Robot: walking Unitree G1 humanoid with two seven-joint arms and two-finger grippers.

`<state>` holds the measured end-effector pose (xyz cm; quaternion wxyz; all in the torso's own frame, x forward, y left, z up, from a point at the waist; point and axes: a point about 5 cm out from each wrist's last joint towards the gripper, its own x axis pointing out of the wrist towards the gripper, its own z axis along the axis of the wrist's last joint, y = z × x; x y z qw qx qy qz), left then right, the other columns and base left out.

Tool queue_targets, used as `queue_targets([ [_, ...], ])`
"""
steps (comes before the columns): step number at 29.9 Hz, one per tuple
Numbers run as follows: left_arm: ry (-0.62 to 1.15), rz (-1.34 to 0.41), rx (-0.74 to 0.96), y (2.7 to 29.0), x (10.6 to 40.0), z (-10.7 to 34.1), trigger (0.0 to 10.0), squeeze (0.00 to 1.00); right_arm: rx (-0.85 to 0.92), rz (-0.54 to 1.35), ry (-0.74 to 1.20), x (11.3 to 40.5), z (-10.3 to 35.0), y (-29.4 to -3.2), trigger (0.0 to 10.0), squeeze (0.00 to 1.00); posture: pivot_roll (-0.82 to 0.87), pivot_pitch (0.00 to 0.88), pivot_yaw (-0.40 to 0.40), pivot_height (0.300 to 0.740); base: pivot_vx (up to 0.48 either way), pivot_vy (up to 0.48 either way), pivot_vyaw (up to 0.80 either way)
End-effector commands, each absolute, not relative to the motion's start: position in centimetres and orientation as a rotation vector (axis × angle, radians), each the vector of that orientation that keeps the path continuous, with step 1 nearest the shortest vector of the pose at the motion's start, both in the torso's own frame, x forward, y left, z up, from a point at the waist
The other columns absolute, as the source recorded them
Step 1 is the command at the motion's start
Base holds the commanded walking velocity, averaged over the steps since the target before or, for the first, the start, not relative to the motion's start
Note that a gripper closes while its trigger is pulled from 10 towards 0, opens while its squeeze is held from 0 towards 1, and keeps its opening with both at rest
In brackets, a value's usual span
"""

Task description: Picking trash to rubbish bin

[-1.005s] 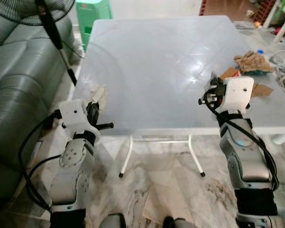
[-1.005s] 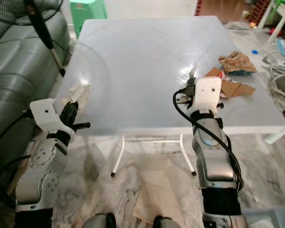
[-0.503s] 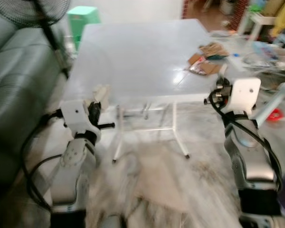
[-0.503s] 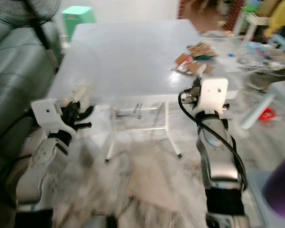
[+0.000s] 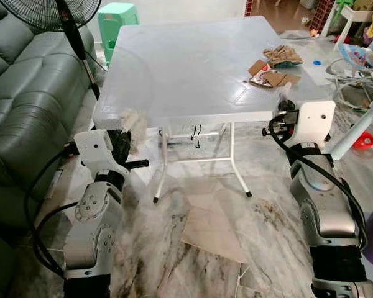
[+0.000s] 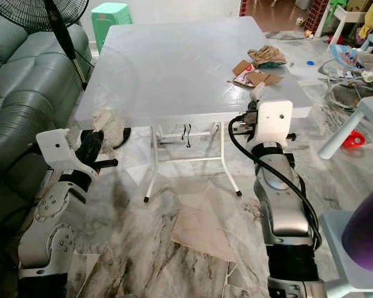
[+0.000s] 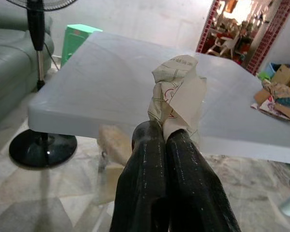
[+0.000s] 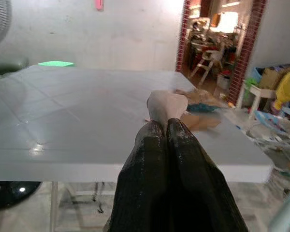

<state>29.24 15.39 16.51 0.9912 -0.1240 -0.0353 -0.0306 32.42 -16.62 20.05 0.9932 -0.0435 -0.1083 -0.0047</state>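
Left gripper has its fingers clamped tight on a crumpled paper scrap, held just off the near edge of the white surface. Right gripper pinches a pale paper bit; more trash lies by the right edge

- The camera now sits farther back from the table, whose legs and the floor beneath are in view
- Both claws, once over its near edge, now hang short of it

Crumpled paper in closed left pincer.
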Motion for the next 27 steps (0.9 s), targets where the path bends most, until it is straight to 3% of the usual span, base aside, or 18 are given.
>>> queue_targets([
  [1, -0.072, -0.07, -0.246, 15.17, 29.34, 16.54, 10.0, 0.0, -0.079, -0.015, -0.208, 32.54, 20.06, -16.81, 10.0, 0.0, -0.06, 0.066, -0.003, 0.74, 0.0, 0.0, -0.8],
  [20, -0.096, -0.122, -0.245, 14.18, 29.83, 16.75, 10.0, 0.0, -0.089, -0.015, -0.212, 32.49, 20.26, -16.85, 10.0, 0.0, -0.08, 0.07, 0.0, 0.74, 0.0, 0.0, -0.8],
  [27, -0.096, -0.124, -0.239, 14.35, 29.88, 16.74, 10.0, 0.0, -0.09, -0.019, -0.211, 32.45, 20.22, -16.93, 10.0, 0.0, -0.08, 0.072, 0.002, 0.74, 0.252, 0.0, -0.8],
])
